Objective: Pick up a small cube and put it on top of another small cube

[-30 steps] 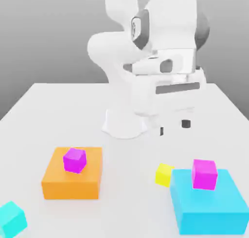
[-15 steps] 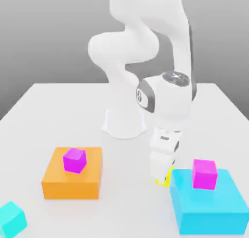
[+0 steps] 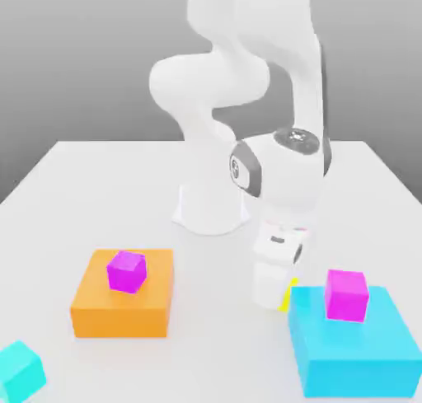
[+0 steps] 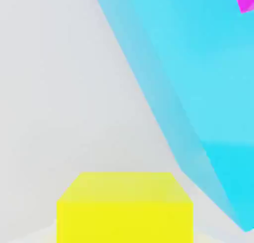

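The small bright-yellow cube (image 4: pixel 124 207) sits on the white table, close beside the big cyan block (image 4: pixel 198 63). In the exterior view only a sliver of the yellow cube (image 3: pixel 286 295) shows, between my hand and the cyan block (image 3: pixel 363 352). My gripper (image 3: pixel 272 298) is lowered straight down over the yellow cube, almost at table height. The hand's white body hides most of the cube from that side.
A magenta small cube (image 3: pixel 346 294) rests on the cyan block. Another magenta cube (image 3: pixel 126 271) lies on the big orange block (image 3: pixel 103 306) at the exterior view's left. A small cyan cube (image 3: pixel 18 370) sits at the front left corner. The robot base (image 3: pixel 210 208) stands behind.
The arm swung from high near its base down onto the yellow cube. Over the last half second the hand sank slightly lower, covering more of the cube.
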Robot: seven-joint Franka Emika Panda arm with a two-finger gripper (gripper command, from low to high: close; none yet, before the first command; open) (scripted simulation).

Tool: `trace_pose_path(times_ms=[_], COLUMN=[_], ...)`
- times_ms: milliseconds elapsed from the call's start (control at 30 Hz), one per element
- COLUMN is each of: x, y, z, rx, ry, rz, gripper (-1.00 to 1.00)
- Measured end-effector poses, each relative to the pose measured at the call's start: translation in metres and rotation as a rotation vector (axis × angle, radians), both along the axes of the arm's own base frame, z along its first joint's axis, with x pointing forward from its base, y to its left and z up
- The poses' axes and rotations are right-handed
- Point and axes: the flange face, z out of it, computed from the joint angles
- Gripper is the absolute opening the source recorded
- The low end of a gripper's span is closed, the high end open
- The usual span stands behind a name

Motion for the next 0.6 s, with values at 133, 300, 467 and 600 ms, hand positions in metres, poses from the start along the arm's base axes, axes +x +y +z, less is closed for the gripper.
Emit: trace_pose_path(times_ms=[133, 300, 467, 600], x=[-0.001, -0.006, -0.012, 0.019], y=[-0.001, 0.001, 0.014, 0.040], z=[0.019, 0.035, 0.030, 0.065], rx=[-0.001, 0.000, -0.035, -0.046], ry=[0.002, 0.018, 0.169, 0.182], rz=[0.001, 0.034, 0.017, -0.055], gripper=[-1.00, -1.00, -1.00, -1.00])
